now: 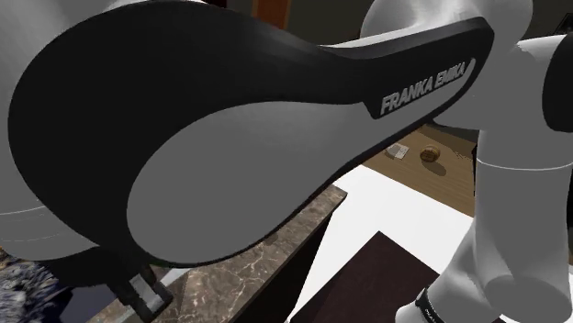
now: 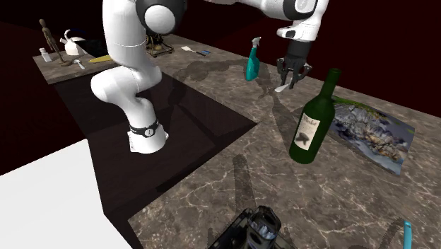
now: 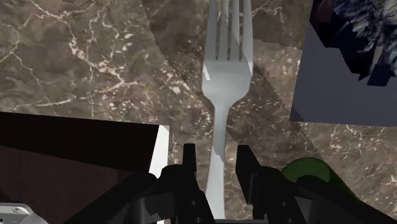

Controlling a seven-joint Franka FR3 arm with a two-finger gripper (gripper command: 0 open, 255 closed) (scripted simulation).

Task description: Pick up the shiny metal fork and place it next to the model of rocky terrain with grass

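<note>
Shoulder view: the white and black arm [image 1: 230, 138] covers most of the frame. A strip of the brown marbled table [image 1: 239, 275] shows below it, near a table edge.

Second exterior view: the hand [image 2: 291, 79] hangs above the table, clear of the surface. The fork [image 2: 282, 86] shows as a pale sliver at its fingertips, lying on the table. The terrain model [image 2: 371, 127] lies flat near the table's edge on this view's right. A green bottle [image 2: 314, 120] stands upright just beside the model's near edge, between the model and the middle of the table. A teal spray bottle [image 2: 252, 62] stands well apart, toward the far edge.

Wrist view: the fork's handle runs between the two black fingers [image 3: 188, 159], tines pointing away. The hand appears open around the handle. The model's corner lies beside the tines, and the bottle's top sits close to one finger.

Step in hand, as judged: alignment of the open fingers around the fork for the grasp. The next move calls for closure of the fingers on the handle, then a lift of the fork.
</note>
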